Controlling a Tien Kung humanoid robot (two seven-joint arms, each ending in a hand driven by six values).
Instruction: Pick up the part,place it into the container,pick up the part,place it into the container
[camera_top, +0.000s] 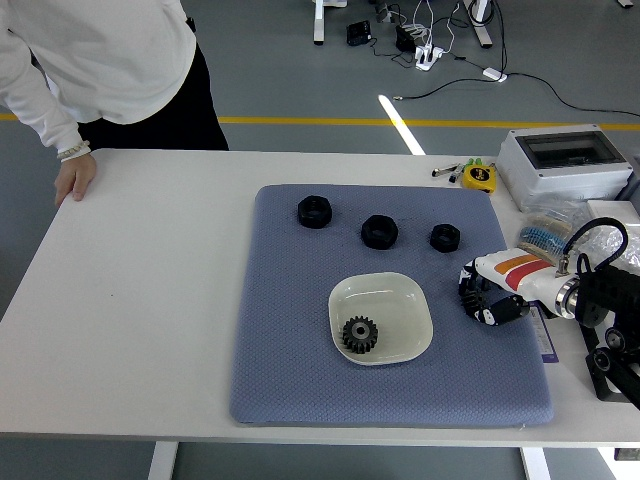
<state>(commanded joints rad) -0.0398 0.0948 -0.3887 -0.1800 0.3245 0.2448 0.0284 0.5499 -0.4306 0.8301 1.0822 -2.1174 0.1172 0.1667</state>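
The robot's right hand sat at the right of the frame on the blue-grey quilted mat, fingers curled in around a black toothed gear. One black toothed gear already lay in the pale shallow bowl at centre. Three black round parts waited above; the gear between the fingers looked the sensible pick. I'd say close on it and lift it to the bowl.

Person cut off at top edge (head unseen)
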